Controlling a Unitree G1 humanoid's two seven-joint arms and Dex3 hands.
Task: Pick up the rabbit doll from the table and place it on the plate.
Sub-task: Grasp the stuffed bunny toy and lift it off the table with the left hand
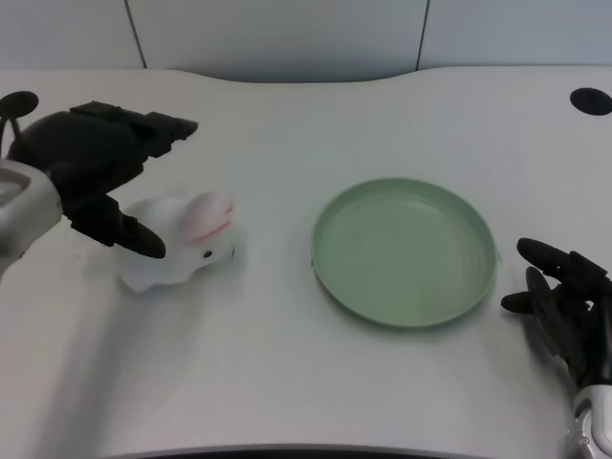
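Note:
A white rabbit doll [182,244] with pink ears lies on the table at the left, its head pointing right. My left hand [96,167] hovers just over and behind it, fingers spread apart: the upper fingers reach past the doll's far side, and the thumb [134,239] crosses in front of the doll's rear. Nothing is gripped. The green plate [406,251] sits empty to the right of the doll, a short gap away.
My right hand [564,306] rests on the table just right of the plate. Two dark round holes [590,100] mark the table's far corners. The table's back edge curves along the wall.

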